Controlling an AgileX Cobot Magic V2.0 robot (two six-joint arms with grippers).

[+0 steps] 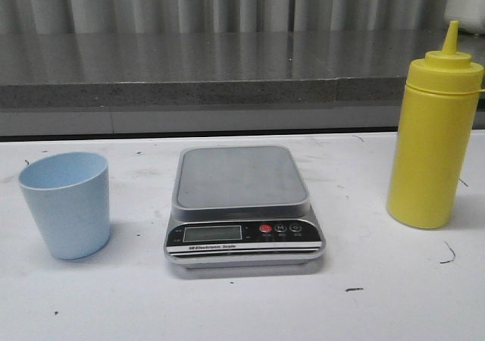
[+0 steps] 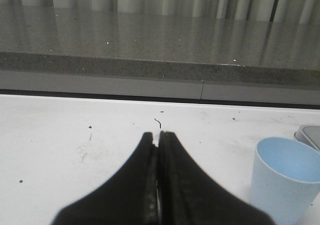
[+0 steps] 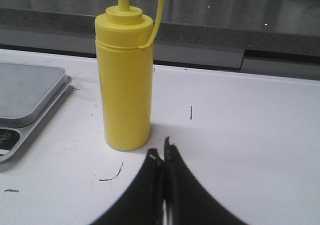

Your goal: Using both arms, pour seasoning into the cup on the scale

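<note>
The pale-blue cup (image 1: 65, 203) stands upright on the white table, left of the scale (image 1: 242, 204), whose platform is bare. The yellow seasoning bottle (image 1: 435, 132) stands upright to the right of the scale. Neither arm shows in the front view. In the left wrist view my left gripper (image 2: 158, 135) is shut and empty, with the cup (image 2: 282, 180) beside it and a little apart. In the right wrist view my right gripper (image 3: 162, 149) is shut and empty, just short of the bottle (image 3: 127, 80), with the scale's edge (image 3: 30, 100) to one side.
A grey stone ledge (image 1: 227, 76) and a curtain run along the back of the table. The white tabletop (image 1: 242, 303) has small dark scuff marks.
</note>
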